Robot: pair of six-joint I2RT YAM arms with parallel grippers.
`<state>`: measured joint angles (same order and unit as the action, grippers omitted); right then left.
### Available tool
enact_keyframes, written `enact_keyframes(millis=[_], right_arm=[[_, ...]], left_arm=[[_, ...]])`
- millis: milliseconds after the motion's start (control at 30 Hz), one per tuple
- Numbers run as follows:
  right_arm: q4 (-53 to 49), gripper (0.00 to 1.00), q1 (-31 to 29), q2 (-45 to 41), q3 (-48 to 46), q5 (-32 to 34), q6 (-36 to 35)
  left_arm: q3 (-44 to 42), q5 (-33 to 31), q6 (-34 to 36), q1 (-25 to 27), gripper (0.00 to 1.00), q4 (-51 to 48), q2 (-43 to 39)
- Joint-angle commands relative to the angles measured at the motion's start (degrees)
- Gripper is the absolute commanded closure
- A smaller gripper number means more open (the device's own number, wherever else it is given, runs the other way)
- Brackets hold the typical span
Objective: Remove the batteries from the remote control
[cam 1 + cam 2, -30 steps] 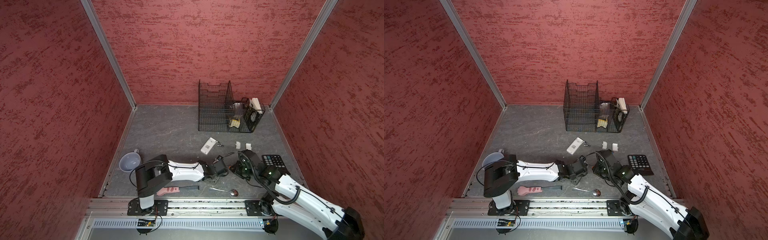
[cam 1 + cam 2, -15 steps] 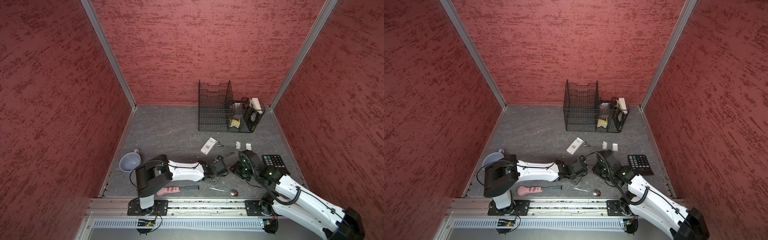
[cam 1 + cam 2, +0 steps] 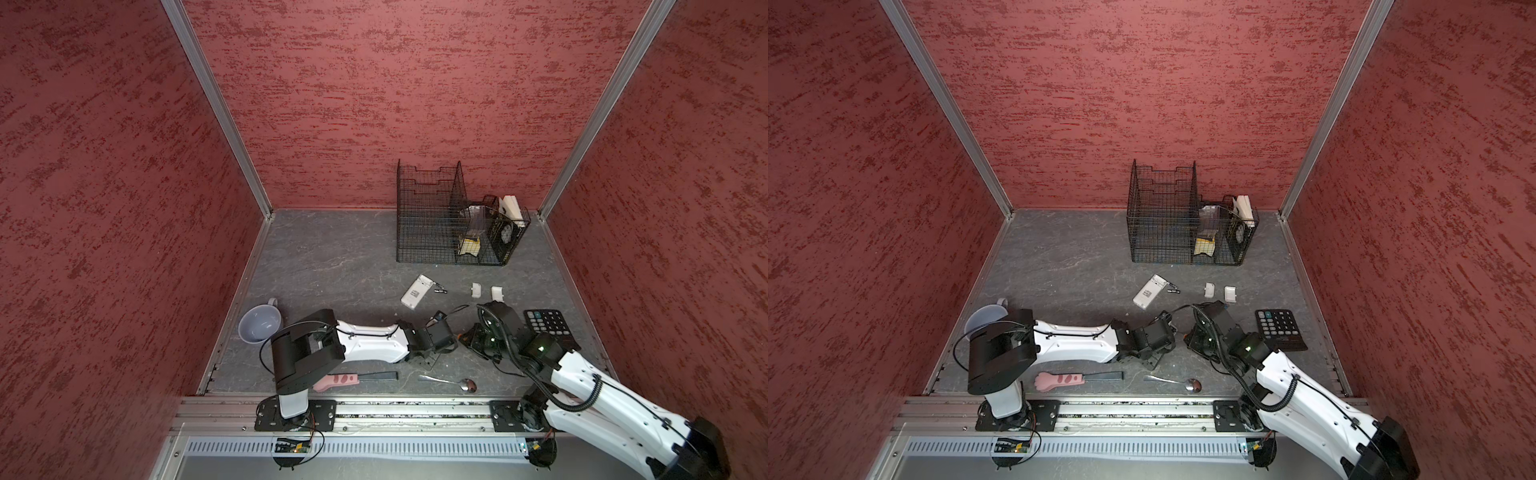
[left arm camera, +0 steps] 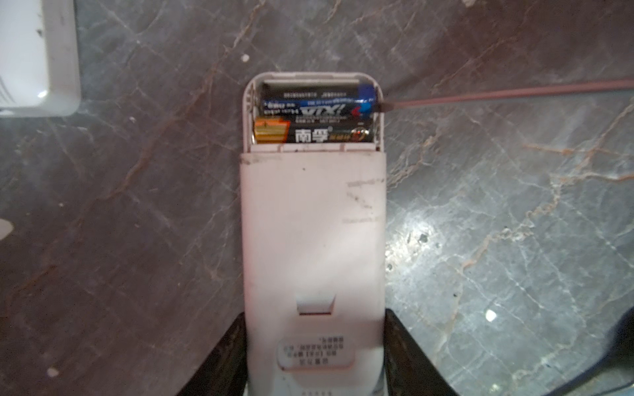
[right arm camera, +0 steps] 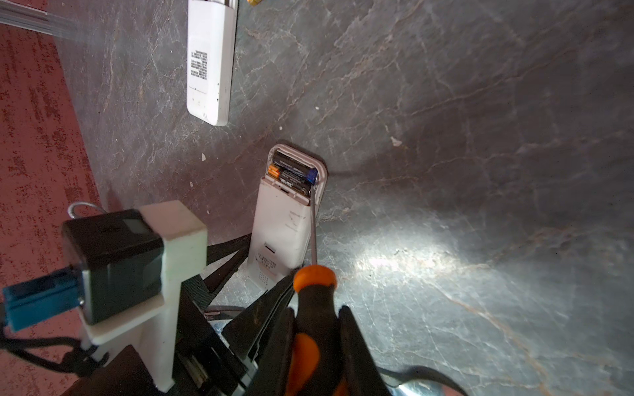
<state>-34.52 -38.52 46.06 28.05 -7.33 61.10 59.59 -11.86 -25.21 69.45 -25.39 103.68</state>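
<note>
The grey marbled desk (image 3: 340, 266) carries everything. The landmark is the white slab-shaped plastic remote control (image 4: 312, 240) with its battery bay uncovered.

The left hand (image 4: 314, 356) is clamped across the label end of that remote, one black finger on each long edge, pinning it flat. The open bay sits at the far end, away from this hand.

The right hand (image 5: 317, 346) is clamped on the orange-and-black handle of a thin-shafted screwdriver (image 5: 314, 284). It stands off to the side of the remote's bay end, so the shaft comes in across one long edge of the remote to the bay.

The batteries (image 4: 314, 116), two slim dark cylinders, one blue-capped and one with an orange end, lie side by side in the bay. Their long axes run crosswise to the remote's length. The screwdriver tip (image 4: 379, 107) touches the blue-capped end from the side, at the bay's wall.

So the tool's tip meets the battery end-on, and I judge that the next pry has to lever that end up and out of the bay. The right arm is the one placed to do it; the left only steadies.

A second white remote (image 5: 211, 65) lies well apart, beyond the bay end.
</note>
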Motion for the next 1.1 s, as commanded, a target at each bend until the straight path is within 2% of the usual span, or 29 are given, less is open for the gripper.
enact_keyframes(millis=[0, 600, 1067], right_arm=[[0.16, 1.0, 0.33, -0.36, -0.81, 0.65, 1.74], [0.84, 1.0, 0.46, 0.82, -1.01, 2.89, 2.64], [2.6, 1.0, 0.91, 4.53, 0.52, 1.91, 0.12]], left_arm=[[-2.26, 3.85, -1.54, 0.42, 0.6, -4.56, 4.3], [-2.29, 3.85, -1.51, 0.51, 0.6, -4.57, 4.35], [-2.6, 4.3, -0.98, 0.51, 0.61, -4.13, 4.46]])
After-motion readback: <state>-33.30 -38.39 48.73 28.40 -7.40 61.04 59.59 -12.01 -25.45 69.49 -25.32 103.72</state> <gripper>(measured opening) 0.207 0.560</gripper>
